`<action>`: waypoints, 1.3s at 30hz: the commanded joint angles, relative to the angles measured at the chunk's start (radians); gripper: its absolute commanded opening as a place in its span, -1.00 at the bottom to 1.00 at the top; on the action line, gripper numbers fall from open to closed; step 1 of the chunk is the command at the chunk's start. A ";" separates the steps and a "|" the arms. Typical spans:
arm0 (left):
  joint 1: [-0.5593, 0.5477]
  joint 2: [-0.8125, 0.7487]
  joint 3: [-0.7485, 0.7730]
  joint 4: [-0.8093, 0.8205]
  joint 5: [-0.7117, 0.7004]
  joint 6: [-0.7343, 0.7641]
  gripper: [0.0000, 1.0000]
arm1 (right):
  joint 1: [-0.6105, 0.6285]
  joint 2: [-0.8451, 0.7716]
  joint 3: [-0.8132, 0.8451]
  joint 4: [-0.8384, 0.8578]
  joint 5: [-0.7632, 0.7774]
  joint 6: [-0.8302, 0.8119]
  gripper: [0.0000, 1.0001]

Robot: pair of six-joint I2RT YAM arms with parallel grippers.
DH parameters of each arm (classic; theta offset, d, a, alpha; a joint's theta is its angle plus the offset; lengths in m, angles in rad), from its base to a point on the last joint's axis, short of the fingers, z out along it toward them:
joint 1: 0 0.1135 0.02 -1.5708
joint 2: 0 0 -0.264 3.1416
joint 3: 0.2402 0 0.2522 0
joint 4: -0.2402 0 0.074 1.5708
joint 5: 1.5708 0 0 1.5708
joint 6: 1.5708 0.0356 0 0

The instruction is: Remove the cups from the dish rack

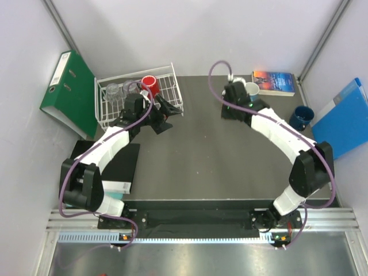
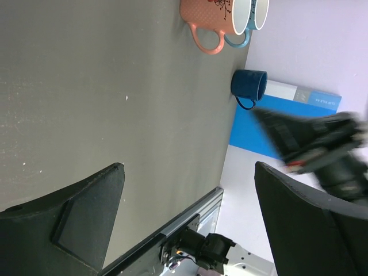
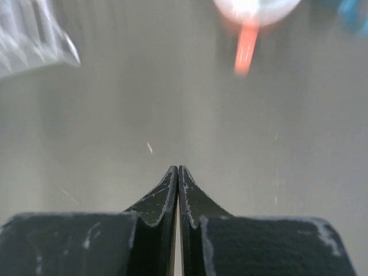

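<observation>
The white wire dish rack (image 1: 168,86) stands at the back left and holds a red mug (image 1: 150,86) and two clear tumblers (image 1: 112,92). My left gripper (image 1: 172,109) hovers just off the rack's right side, open and empty; in the left wrist view (image 2: 190,218) its jaws stand wide apart over bare table. An orange mug (image 2: 210,20), a light blue mug (image 2: 248,26) and a dark blue mug (image 2: 249,86) stand on the table at the right. My right gripper (image 1: 233,86) is shut and empty beside the light blue mug (image 1: 252,89); its wrist view (image 3: 177,170) shows the blurred orange mug (image 3: 253,8) ahead.
A green binder (image 1: 70,92) leans at the far left. A book (image 1: 274,82) lies at the back right. A blue folder (image 1: 345,118) leans on the right wall by the dark blue mug (image 1: 301,118). A black pad (image 1: 118,167) lies near the left arm.
</observation>
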 commanded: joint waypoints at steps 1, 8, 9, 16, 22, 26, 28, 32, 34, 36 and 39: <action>-0.002 -0.048 -0.021 0.007 -0.014 0.029 0.97 | 0.038 -0.012 -0.195 0.078 0.038 0.013 -1.00; -0.004 -0.032 -0.022 -0.007 0.016 0.027 0.97 | 0.028 0.109 -0.228 0.112 0.026 0.001 -1.00; -0.005 -0.032 -0.022 -0.010 0.015 0.027 0.97 | 0.016 0.145 -0.215 0.111 0.011 -0.001 -1.00; -0.005 -0.045 -0.047 -0.018 -0.014 0.026 0.97 | -0.037 0.288 -0.114 0.111 -0.025 0.030 -1.00; -0.005 -0.051 -0.048 -0.030 -0.026 0.027 0.97 | -0.077 0.396 0.031 0.050 -0.039 0.044 -1.00; -0.005 -0.052 -0.051 -0.033 -0.025 0.034 0.97 | -0.090 0.446 0.107 0.017 -0.035 0.038 -1.00; -0.005 -0.051 -0.051 -0.032 -0.029 0.035 0.97 | -0.093 0.459 0.142 0.002 -0.028 0.030 -1.00; -0.005 -0.035 -0.044 -0.022 -0.023 0.032 0.97 | -0.121 0.511 0.225 -0.032 -0.031 0.022 -1.00; -0.005 -0.023 -0.039 -0.021 -0.017 0.032 0.97 | -0.127 0.528 0.254 -0.044 -0.035 0.018 -1.00; -0.005 -0.014 -0.035 -0.019 -0.014 0.032 0.97 | -0.135 0.544 0.292 -0.064 -0.040 0.018 -1.00; -0.005 -0.008 -0.033 -0.013 -0.014 0.032 0.97 | -0.135 0.563 0.326 -0.075 -0.040 0.013 -1.00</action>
